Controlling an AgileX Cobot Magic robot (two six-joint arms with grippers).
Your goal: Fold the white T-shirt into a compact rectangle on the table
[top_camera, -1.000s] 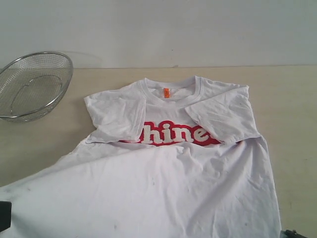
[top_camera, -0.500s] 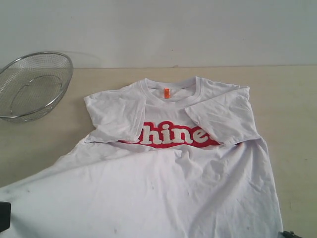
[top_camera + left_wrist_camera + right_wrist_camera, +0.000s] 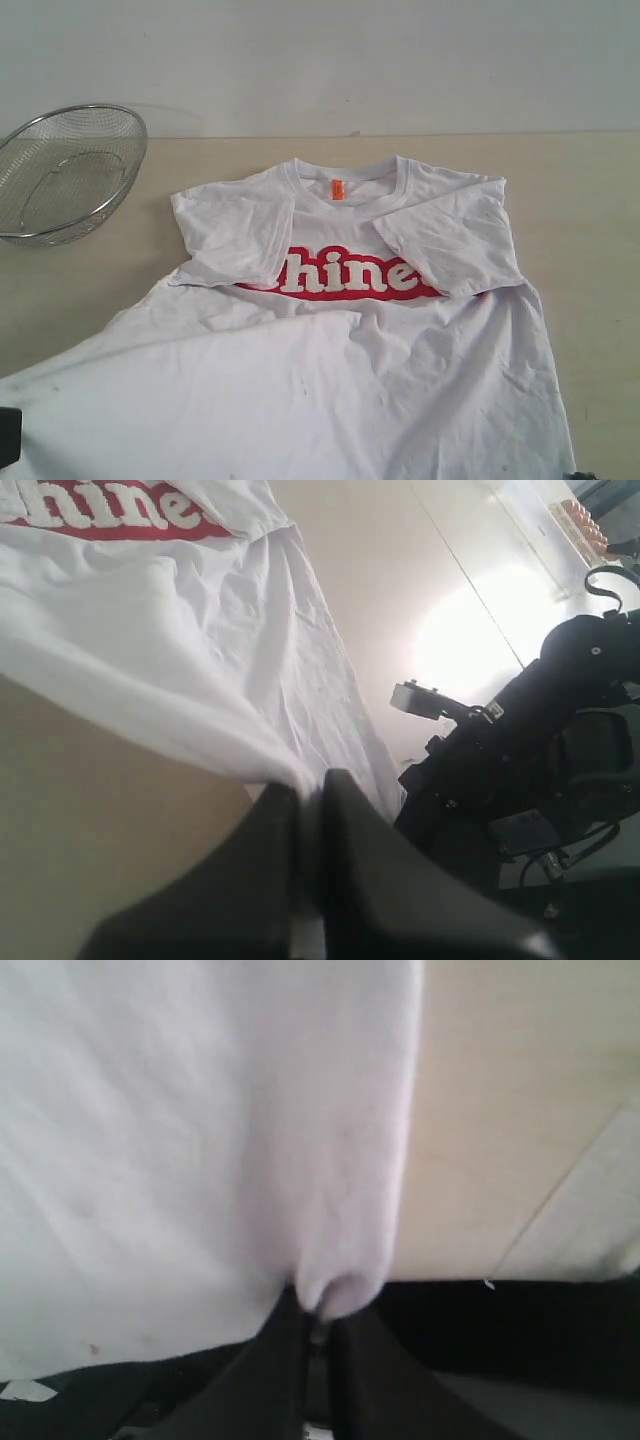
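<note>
Right hand [image 3: 318,1312] just clamped the white T-shirt [image 3: 420,390] hem; left hand [image 3: 310,790] pinches opposite corner. Lift both evenly, carry hem toward collar [image 3: 350,172].

Our exterior camera sat high at the near side of the table [image 3: 590,200], facing the far wall [image 3: 320,60], the shirt [image 3: 330,380] spread below it. Our left wrist camera sat low behind the left gripper [image 3: 310,785], looking along the shirt to the lettering [image 3: 120,502], which the exterior view shared; our right wrist camera looked closely past the right gripper [image 3: 318,1305] at the shirt's edge.
</note>
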